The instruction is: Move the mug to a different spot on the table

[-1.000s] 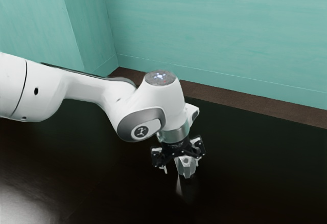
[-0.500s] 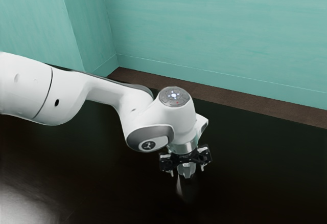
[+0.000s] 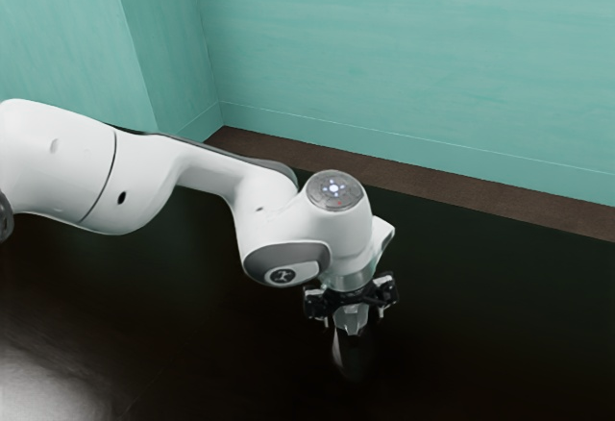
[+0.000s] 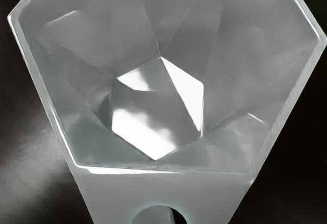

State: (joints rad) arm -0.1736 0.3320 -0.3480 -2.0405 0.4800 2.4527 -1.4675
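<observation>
Item, mug (image 3: 352, 329): pale grey, faceted and upright, it stood on the dark tabletop (image 3: 500, 325) with the gripper (image 3: 350, 316) open around it from above; bare surface lay open on every side, and the far edge by the brown floor strip (image 3: 461, 188) was well apart. Markings: a small emblem (image 3: 282, 274) on the grey joint cap of the arm (image 3: 192, 185) was too small to read. Obscured: the gripper covered the mug's top in the exterior view, and its handle (image 4: 153, 215) was cut off in the wrist view.
</observation>
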